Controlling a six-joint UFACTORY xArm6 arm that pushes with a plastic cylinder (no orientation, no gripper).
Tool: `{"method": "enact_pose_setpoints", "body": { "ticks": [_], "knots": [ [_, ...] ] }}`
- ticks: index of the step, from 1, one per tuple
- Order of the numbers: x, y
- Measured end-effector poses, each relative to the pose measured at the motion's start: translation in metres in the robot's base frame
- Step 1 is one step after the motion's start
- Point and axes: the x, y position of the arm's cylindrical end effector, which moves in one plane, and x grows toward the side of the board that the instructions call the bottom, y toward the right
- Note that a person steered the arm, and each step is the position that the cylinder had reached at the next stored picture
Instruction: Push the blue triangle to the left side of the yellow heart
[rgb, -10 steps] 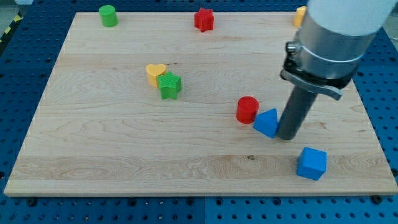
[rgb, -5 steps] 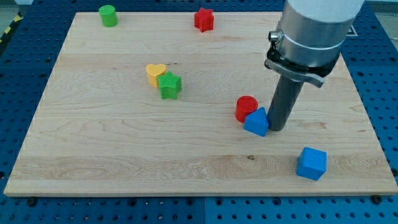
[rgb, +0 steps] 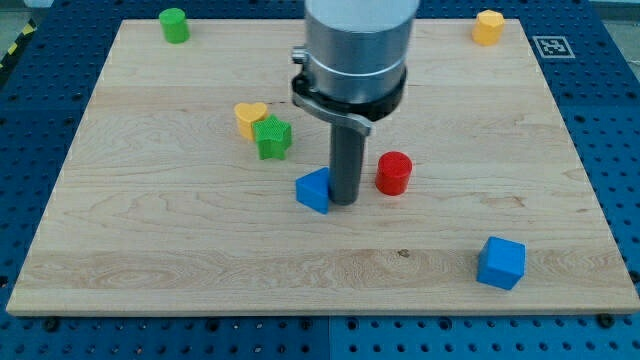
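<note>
The blue triangle (rgb: 313, 190) lies near the middle of the wooden board (rgb: 150, 230). My tip (rgb: 345, 202) touches its right side. The yellow heart (rgb: 249, 117) lies up and to the left of the triangle, with a green star (rgb: 272, 137) touching the heart's lower right. The triangle sits below and to the right of the green star, apart from it. A red cylinder (rgb: 394, 172) stands just right of my rod.
A blue cube (rgb: 500, 263) lies at the view's bottom right. A green cylinder (rgb: 174, 24) stands at the top left and a yellow block (rgb: 488, 26) at the top right. The arm's body hides part of the board's top middle.
My tip has moved left across the board, pushing the blue triangle left past the red cylinder. The red cylinder now stands right of the rod. The red star is now hidden.
</note>
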Motion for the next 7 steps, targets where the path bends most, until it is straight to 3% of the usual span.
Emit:
{"method": "enact_pose_setpoints", "body": {
  "ticks": [2, 4, 7],
  "knots": [
    [0.002, -0.082],
    [0.027, -0.125],
    [-0.021, -0.153]
  ]
}}
